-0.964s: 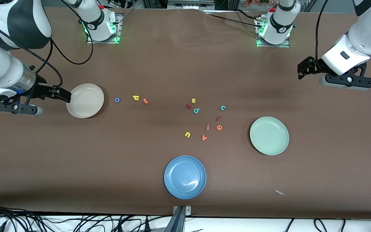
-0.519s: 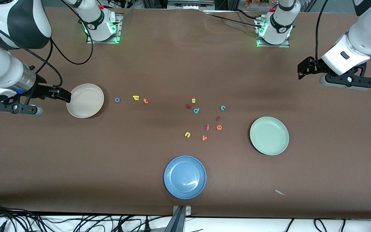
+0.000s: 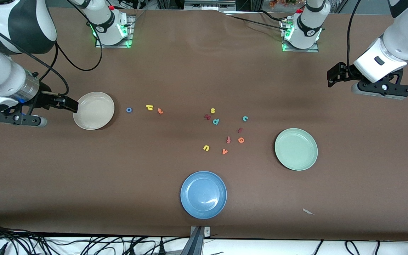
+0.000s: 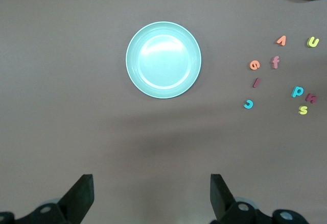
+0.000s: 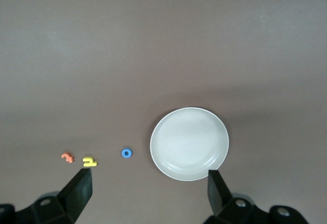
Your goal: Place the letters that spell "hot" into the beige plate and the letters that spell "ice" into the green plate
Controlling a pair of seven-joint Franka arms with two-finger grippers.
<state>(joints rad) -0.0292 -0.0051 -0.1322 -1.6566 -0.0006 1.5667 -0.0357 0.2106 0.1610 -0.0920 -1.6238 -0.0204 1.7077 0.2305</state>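
The beige plate (image 3: 93,110) (image 5: 189,143) lies toward the right arm's end of the table. Beside it, toward the middle, sit the blue "o" (image 3: 129,109) (image 5: 126,153), yellow "h" (image 3: 149,107) (image 5: 89,162) and orange "t" (image 3: 160,111) (image 5: 67,157). The green plate (image 3: 296,149) (image 4: 163,59) lies toward the left arm's end. Near it are the teal "c" (image 3: 245,118) (image 4: 248,103), dark red "i" (image 3: 240,130) (image 4: 256,82) and orange "e" (image 3: 241,140) (image 4: 254,65). My right gripper (image 3: 17,119) (image 5: 148,193) hangs open over bare cloth beside the beige plate. My left gripper (image 3: 381,89) (image 4: 150,198) hangs open and empty over bare cloth.
Other letters lie in the middle: yellow "s" (image 3: 213,110), a dark red letter (image 3: 207,116), teal "p" (image 3: 216,121), dark red "f" (image 3: 228,140), orange "v" (image 3: 225,151), yellow "u" (image 3: 206,148). A blue plate (image 3: 203,194) lies nearest the front camera. A paper scrap (image 3: 308,211) lies near the front edge.
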